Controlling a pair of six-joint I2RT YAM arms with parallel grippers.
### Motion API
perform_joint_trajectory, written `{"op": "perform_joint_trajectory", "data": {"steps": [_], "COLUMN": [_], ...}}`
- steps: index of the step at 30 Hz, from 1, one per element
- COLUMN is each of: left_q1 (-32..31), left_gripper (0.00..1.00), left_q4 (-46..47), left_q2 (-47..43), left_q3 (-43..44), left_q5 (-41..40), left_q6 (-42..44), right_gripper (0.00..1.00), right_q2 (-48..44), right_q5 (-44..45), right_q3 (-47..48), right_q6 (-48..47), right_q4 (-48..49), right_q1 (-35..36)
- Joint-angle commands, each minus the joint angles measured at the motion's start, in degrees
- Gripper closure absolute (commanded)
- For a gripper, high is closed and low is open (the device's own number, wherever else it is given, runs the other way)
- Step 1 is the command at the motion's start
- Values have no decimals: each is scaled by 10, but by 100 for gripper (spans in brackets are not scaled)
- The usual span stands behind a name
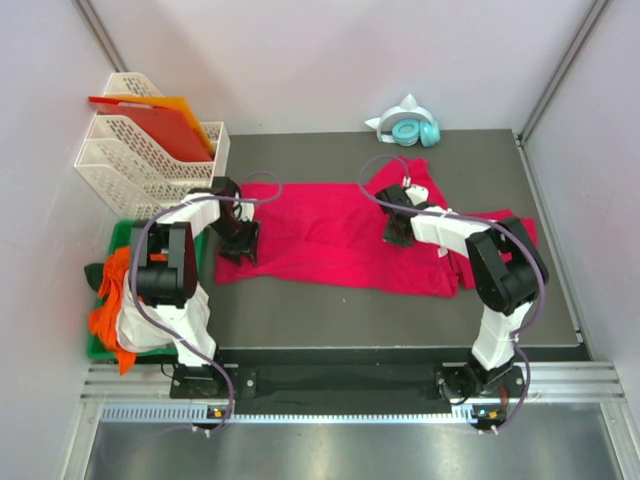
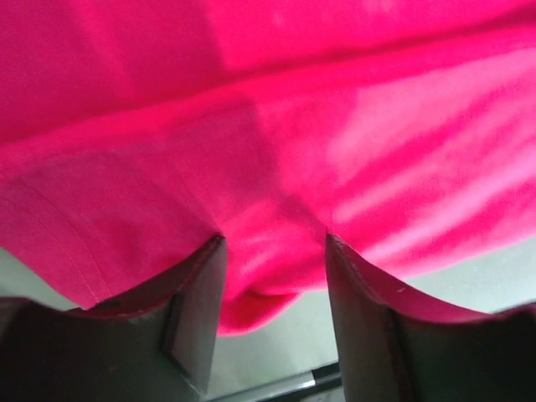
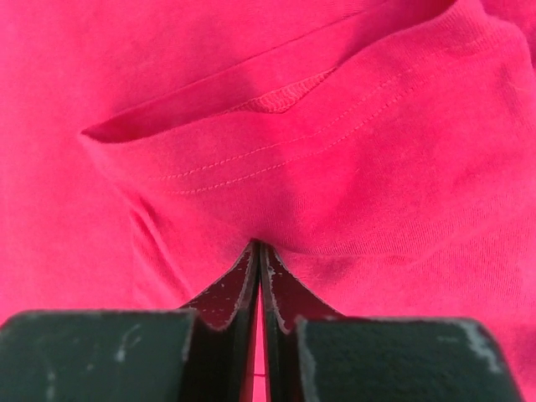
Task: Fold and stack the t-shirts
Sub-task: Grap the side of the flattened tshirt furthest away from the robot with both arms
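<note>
1. The t-shirt (image 1: 320, 240) is lying spread flat across the table (image 1: 330, 315).
2. The left gripper (image 2: 275, 251) is sitting with fingers apart, shirt hem bulging between them.
3. The right gripper (image 3: 258, 247) is pinching the fabric, fingers tight together.

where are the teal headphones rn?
Top view: the teal headphones sit at the far edge, right of centre, just beyond the spread t-shirt and the right hand.

Soft matt cotton t-shirts (image 1: 325, 235) with stitched hems, dark matt surface (image 1: 330, 322), white perforated plastic trays (image 1: 128, 165), scuffed black right gripper (image 3: 258, 249)
</note>
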Motion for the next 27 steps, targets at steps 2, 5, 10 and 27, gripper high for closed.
{"op": "perform_joint_trajectory", "data": {"steps": [2, 5, 10, 27], "left_q1": [6, 6, 6, 7], "left_gripper": [40, 36, 33, 36], "left_q4": [-14, -2, 53, 83], "left_q2": [-68, -99, -111, -35], "left_q3": [12, 56, 103, 148], "left_q5": [99, 136, 113, 15], "left_q6": [25, 13, -17, -39], "right_gripper": [85, 68, 57, 58], "right_q2": [-66, -99, -55, 225], "right_q5": [-35, -8, 21, -36], "right_q3": [-10, 46, 229, 497], "right_q6": [-57, -76, -121, -150], "right_q4": [63, 39, -53, -80], "right_q1": [-13, -18, -61, -207]}}
